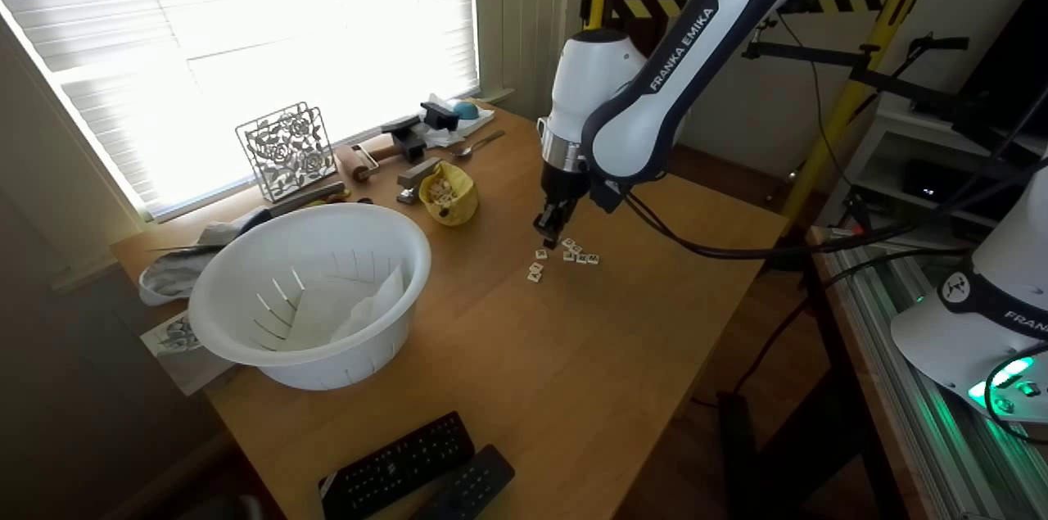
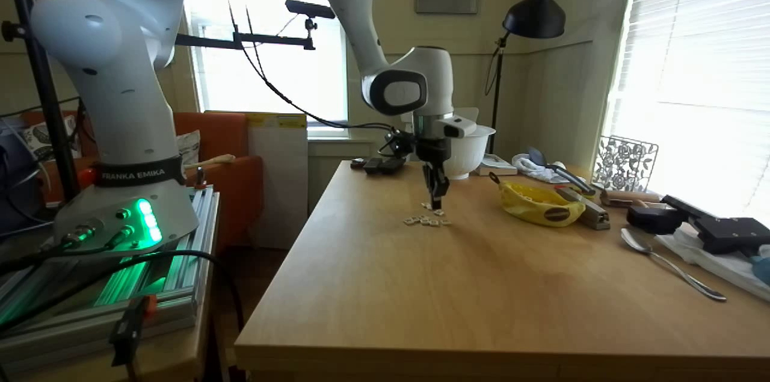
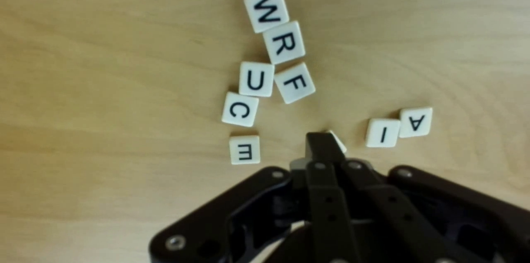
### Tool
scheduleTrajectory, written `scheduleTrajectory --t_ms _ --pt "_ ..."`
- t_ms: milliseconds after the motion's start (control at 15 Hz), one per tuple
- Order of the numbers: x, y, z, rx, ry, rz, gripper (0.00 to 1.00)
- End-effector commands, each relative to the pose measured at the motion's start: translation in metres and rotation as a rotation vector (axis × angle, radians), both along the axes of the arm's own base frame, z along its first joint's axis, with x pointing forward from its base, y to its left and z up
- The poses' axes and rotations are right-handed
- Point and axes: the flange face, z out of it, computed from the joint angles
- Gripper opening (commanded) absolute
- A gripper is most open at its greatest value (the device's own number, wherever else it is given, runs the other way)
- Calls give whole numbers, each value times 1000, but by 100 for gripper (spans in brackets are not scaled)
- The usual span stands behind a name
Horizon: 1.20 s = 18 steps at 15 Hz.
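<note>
My gripper (image 3: pixel 326 147) points down over the wooden table, with its fingertips together. It hangs just above or at the table, among small white letter tiles, in both exterior views (image 1: pixel 551 242) (image 2: pixel 437 206). A tile (image 3: pixel 338 142) shows only as a sliver behind the fingertip; its letter is hidden, and I see nothing held between the fingers. The E tile (image 3: pixel 244 150) and C tile (image 3: pixel 240 109) lie to the left. The I tile (image 3: pixel 382 133) and A tile (image 3: pixel 415 122) touch at the right. U (image 3: pixel 256 79), F (image 3: pixel 295 83), R (image 3: pixel 284 42) and W (image 3: pixel 266 8) lie farther up.
A white slotted bowl (image 1: pixel 344 360) stands on the table (image 1: pixel 565 356). A yellow banana-shaped container (image 1: pixel 458 213) holds small pale pieces. Two black remotes (image 1: pixel 397 463) lie near an edge. A wire holder (image 1: pixel 286 150), rolling pin (image 1: pixel 354 165) and spoon (image 2: pixel 671 264) are window-side.
</note>
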Motion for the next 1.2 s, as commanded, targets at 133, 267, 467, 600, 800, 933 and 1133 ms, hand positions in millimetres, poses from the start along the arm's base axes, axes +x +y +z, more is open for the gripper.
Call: scheduleTrajectory --t_ms 133,267,467,600,800,933,1133 --pt "11 -2 -7 35 -43 -175 0" --pt "11 -3 -9 40 -48 -213 0" --pt "12 -2 -12 51 -51 -268 0" --pt "13 -1 -14 56 -50 -292 0" --pt "13 1 -16 63 -45 -314 0" --pt "13 2 -18 52 -39 -291 0" --pt "12 7 -19 49 -19 -234 0"
